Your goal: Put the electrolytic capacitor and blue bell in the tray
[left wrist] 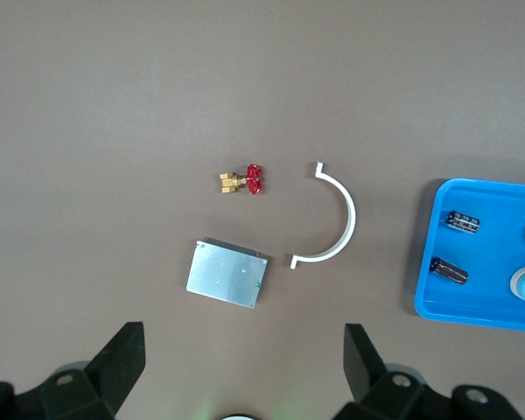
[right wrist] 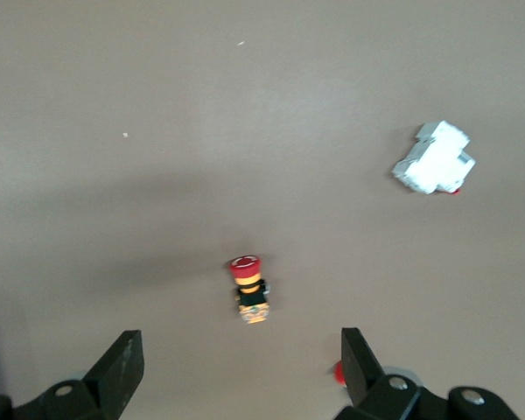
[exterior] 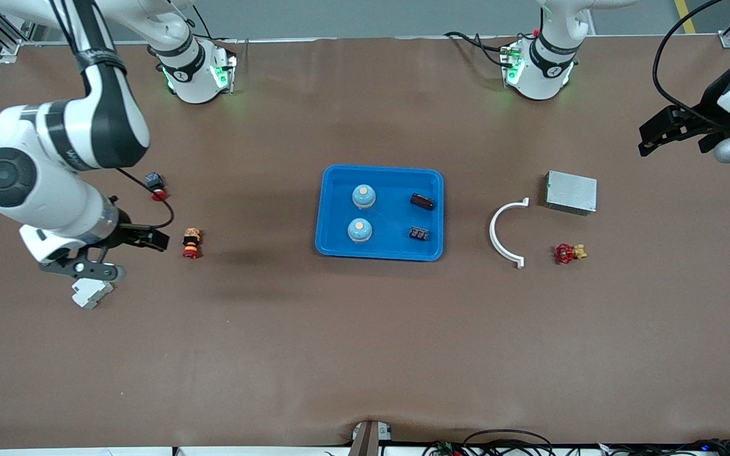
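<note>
The blue tray [exterior: 322, 215] lies at the middle of the table. In it are two blue bells [exterior: 363, 196] [exterior: 359, 230] and two dark capacitors [exterior: 422, 201] [exterior: 419, 234]. My left gripper [exterior: 650, 138] is open and empty, up over the left arm's end of the table. Its wrist view [left wrist: 243, 359] shows the tray's end [left wrist: 433, 302] with both capacitors [left wrist: 463, 221] [left wrist: 449, 270]. My right gripper [exterior: 121, 253] is open and empty, over the right arm's end of the table beside a red and yellow push button [exterior: 192, 243] [right wrist: 249, 289].
A grey metal box [exterior: 571, 192], a white curved clip [exterior: 504, 231] and a red-handled brass valve [exterior: 568, 253] lie toward the left arm's end. A white block [exterior: 91, 293] and a small blue and red switch [exterior: 156, 185] lie near the right gripper.
</note>
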Robot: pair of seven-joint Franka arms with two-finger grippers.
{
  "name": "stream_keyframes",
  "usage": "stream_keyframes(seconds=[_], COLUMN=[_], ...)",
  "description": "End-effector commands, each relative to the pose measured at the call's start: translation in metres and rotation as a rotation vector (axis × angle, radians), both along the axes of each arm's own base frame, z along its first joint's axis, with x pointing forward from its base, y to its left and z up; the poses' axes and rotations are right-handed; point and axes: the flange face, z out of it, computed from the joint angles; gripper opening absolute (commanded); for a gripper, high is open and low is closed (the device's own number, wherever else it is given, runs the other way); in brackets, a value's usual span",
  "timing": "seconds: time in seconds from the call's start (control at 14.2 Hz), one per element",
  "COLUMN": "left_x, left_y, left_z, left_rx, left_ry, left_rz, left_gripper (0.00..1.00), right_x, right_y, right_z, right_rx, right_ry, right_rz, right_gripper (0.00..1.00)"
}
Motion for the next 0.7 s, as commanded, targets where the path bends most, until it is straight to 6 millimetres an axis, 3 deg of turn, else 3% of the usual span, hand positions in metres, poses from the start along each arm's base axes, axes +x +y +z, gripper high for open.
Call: stream_keyframes(seconds=[0.0,0.21,0.63], left_x=[-0.01,-0.01,-0.008], left_y=[-0.007,-0.01,-0.009], left_z=[0.007,0.007,0.006], left_rx=[-0.013,-0.007,0.001], left_ry=[-0.007,-0.007,-0.007], left_rz=[-0.029,-0.035,-0.034], left_gripper=[1.0,1.0,1.0], right_x=[-0.013,-0.017,-0.044], right_y=[-0.024,-0.051,-0.054], right_z=[0.02,0.037,0.074], right_rx=[-0.003,0.013,0.014], right_ry=[-0.011,-0.015,-0.05], right_rz=[0.033,0.072,0.069], right_gripper=[1.0,1.0,1.0])
